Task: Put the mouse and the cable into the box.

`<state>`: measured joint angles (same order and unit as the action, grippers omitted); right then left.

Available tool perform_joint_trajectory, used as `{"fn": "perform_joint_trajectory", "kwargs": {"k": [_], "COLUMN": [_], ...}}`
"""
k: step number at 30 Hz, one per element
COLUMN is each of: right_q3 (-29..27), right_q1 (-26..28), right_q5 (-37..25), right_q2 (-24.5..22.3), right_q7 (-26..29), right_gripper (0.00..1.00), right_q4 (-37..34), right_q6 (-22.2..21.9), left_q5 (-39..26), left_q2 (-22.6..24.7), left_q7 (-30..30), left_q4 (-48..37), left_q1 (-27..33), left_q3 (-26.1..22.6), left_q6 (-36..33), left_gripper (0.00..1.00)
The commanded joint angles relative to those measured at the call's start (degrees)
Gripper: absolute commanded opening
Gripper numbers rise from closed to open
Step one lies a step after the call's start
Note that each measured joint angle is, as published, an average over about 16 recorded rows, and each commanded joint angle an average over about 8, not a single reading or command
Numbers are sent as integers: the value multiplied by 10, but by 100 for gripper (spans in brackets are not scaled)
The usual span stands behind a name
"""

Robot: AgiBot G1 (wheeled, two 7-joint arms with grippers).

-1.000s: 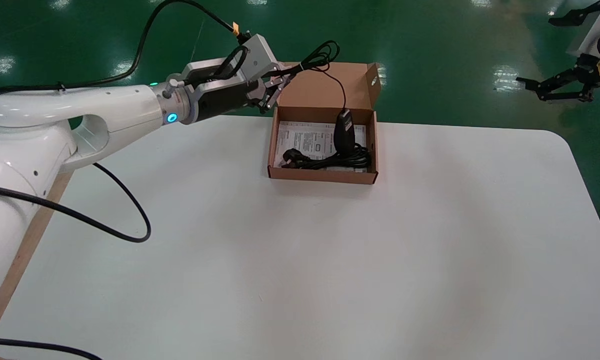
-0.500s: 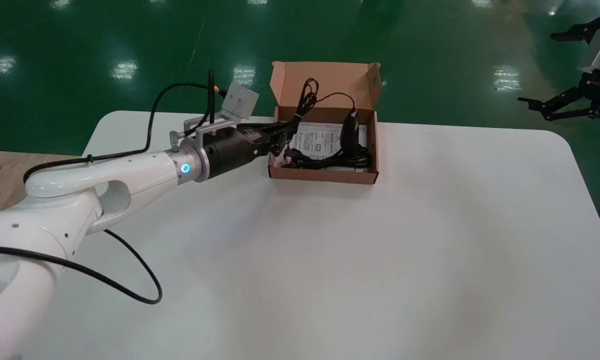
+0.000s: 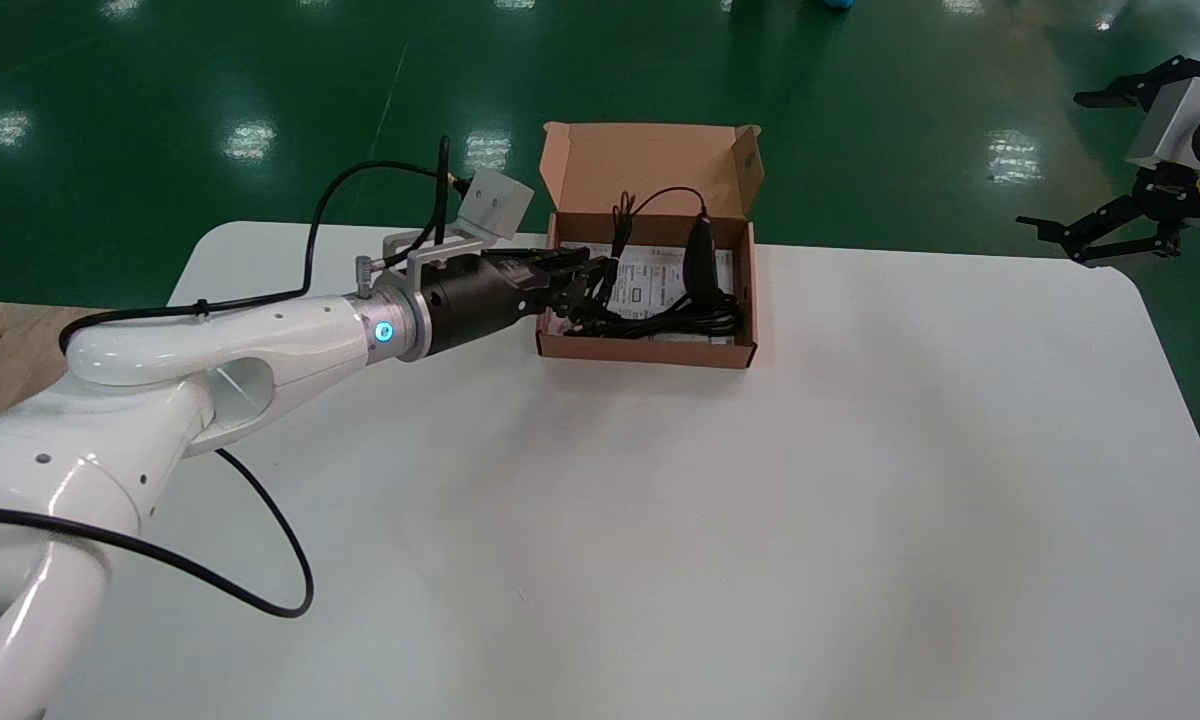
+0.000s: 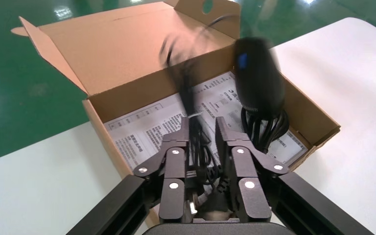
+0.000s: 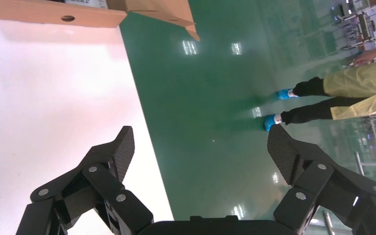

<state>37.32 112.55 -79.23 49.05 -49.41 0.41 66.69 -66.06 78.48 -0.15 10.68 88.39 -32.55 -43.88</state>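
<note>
An open cardboard box (image 3: 645, 352) (image 4: 122, 54) stands at the far middle of the white table (image 3: 660, 520). Inside it a black mouse (image 3: 698, 262) (image 4: 258, 78) leans tilted on a coiled black power cable (image 3: 690, 320) (image 4: 264, 129), over a printed leaflet (image 3: 650, 280) (image 4: 142, 129). My left gripper (image 3: 600, 283) (image 4: 201, 122) reaches over the box's left wall, low inside it. It is just opening to let go of the mouse's bundled cord (image 3: 622, 215) (image 4: 183, 83), which rises from between the fingers. My right gripper (image 3: 1100, 225) (image 5: 200, 142) hangs open and empty off the table's far right corner.
Green floor lies beyond the table's far edge. The left arm's black hose (image 3: 260, 590) loops over the table's near left. A wooden surface (image 3: 0, 340) borders the left side. A person's legs (image 5: 323, 98) stand on the floor in the right wrist view.
My left gripper came down from above the box lid and pushed forward into the box, carrying the cord bundle with it. The right arm shifted only slightly.
</note>
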Motion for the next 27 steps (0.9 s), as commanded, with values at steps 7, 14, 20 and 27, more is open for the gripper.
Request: {"fn": "perform_joint_trajectory", "kwargs": {"k": [7, 14, 20, 27], "right_q3": [-1, -18, -39, -64], "right_q1": [-3, -43, -94, -153], "right_q5": [2, 31, 69, 112], "right_q2": [0, -11, -25, -42], "right_q7": [3, 50, 110, 181], "right_gripper": [100, 100, 100, 100], "right_q4": [3, 60, 134, 219], "right_q6": [2, 16, 35, 58], "left_q5": [1, 17, 41, 69], "left_q2": [-3, -29, -73, -123], "left_q7": [-1, -8, -18, -30], "left_q4": [3, 42, 105, 179], "left_q1": [-1, -17, -44, -76], "left_q3": [-1, 11, 27, 47], "left_q6": [-1, -28, -69, -118], "left_gripper": [100, 100, 100, 100]}}
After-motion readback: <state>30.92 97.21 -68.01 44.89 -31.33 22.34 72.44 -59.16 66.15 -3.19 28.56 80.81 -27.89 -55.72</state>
